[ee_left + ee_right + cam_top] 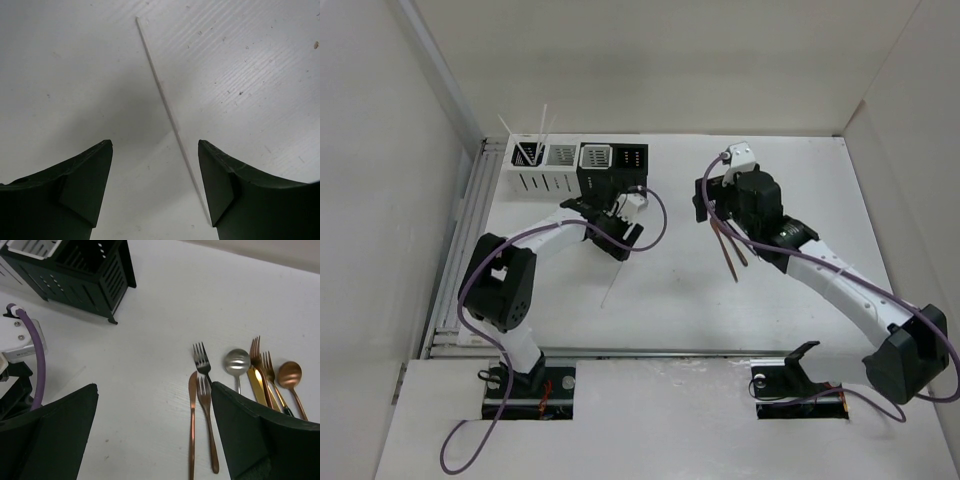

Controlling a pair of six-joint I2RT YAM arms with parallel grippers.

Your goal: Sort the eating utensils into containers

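Note:
A thin white chopstick lies flat on the table, running between the fingers of my left gripper, close to the right finger. That gripper is open and holds nothing. From above, the left gripper hovers just in front of the black containers, with the chopstick below it. The white containers hold upright chopsticks. My right gripper is open over bare table, left of a copper knife, a copper fork, a dark fork and a silver spoon.
More utensils lie to the right: a gold knife, copper forks and a copper spoon. A black caddy stands at the far left of the right wrist view, with the left arm's purple cable nearby. Walls enclose the table.

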